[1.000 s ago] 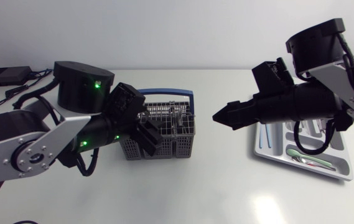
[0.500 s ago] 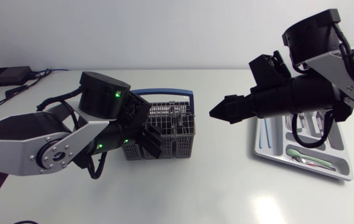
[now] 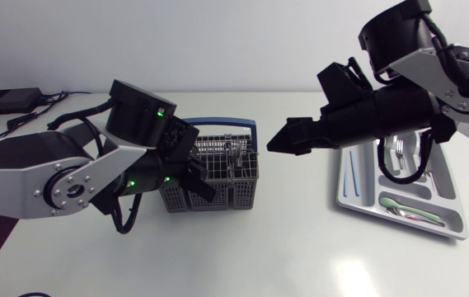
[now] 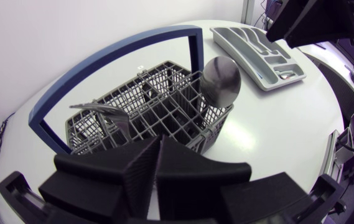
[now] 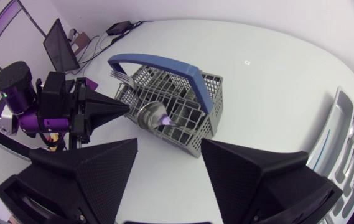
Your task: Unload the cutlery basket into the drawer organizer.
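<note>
While near basket (image 4: 164, 106), left gripper (image 4: 158, 144) closed

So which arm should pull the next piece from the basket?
Right, probably: the right gripper is open, facing the basket and spoon, with the organizer on its side. The left gripper is shut beside the basket.

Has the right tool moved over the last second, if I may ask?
Yes: the right tool has edged toward the cutlery basket, away from the drawer organizer.
</note>
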